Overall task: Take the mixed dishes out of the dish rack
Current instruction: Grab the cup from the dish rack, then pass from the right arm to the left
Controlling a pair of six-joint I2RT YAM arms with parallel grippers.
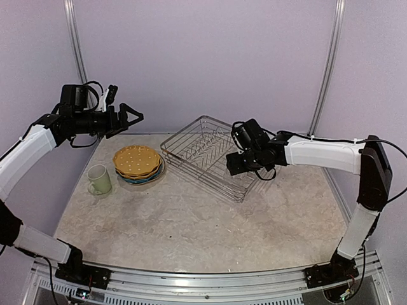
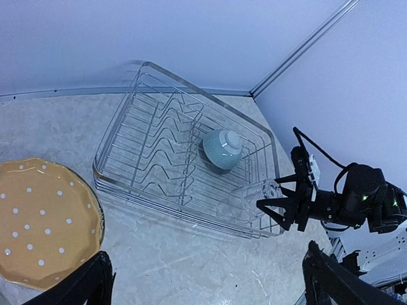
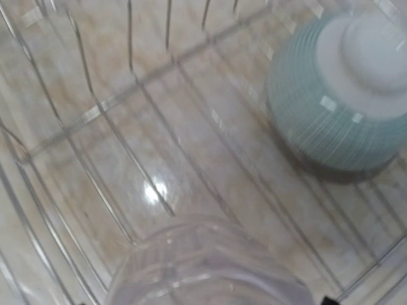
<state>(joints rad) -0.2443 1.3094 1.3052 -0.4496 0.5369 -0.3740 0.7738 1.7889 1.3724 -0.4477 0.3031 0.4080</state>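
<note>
Top external shows the table [image 1: 191, 229] bare across its near half, so there is room to set things down. Rack [image 1: 202, 152] sits far centre, with plates [image 1: 137, 162] stacked just beside its left and mug [image 1: 98, 179] further left. Bowl [image 2: 222, 149], upturned, and glass [image 2: 249, 200], on its side by the right wall, lie in the rack. Right gripper [image 2: 275, 213] has jaws spread at the glass; whether they grip it I cannot tell. Slick glass may roll, slip, or snag the wire rim. Left gripper [image 1: 135, 116] hangs released, well apart.

Your white-shelled left arm [image 1: 25, 152] and right arm [image 1: 324, 154], black-jointed, trailing black cables [image 1: 94, 86], black left tool [image 1: 135, 121] and right tool [image 1: 236, 166].
</note>
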